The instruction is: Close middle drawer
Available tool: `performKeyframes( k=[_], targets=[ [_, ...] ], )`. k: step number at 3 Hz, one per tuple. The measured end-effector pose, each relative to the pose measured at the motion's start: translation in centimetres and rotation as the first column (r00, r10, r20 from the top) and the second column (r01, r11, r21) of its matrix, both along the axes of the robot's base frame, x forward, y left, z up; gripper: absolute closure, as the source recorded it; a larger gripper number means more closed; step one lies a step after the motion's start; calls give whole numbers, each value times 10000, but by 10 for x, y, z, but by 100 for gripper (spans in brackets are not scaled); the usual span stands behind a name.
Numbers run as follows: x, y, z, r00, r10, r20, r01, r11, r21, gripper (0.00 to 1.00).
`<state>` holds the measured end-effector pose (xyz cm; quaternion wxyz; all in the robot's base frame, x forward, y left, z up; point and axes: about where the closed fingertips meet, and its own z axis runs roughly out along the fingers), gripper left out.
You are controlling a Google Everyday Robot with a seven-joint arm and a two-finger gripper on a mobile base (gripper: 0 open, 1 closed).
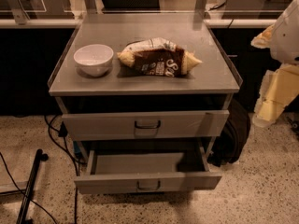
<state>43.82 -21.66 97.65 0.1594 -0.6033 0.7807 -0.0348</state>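
We see the middle drawer (112,183) pulled far out over the floor (261,190); the gripper (273,99) hangs apart, right of the cabinet (217,59), its jaws wide open.

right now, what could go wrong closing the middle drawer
1. The gripper hangs right of the cabinet, apart from the middle drawer; swinging in, it might clip the upper drawer front.
2. Pushing the pulled-out drawer near one end rather than at its handle may skew it.
3. A hard shove could jolt the bowl and chip bag on top.
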Motion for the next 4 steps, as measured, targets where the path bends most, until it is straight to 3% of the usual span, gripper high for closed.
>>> performKeyframes(
  k=[1,2,3,4],
  targets=[
    [0,0,0,10000,0,0,0,10000,0,0],
    [0,0,0,10000,0,0,0,10000,0,14],
    [-1,-2,-13,9998,-75,177,74,10000,33,38],
    [-4,-7,-48,9992,-153,374,141,9994,306,61]
  ],
)
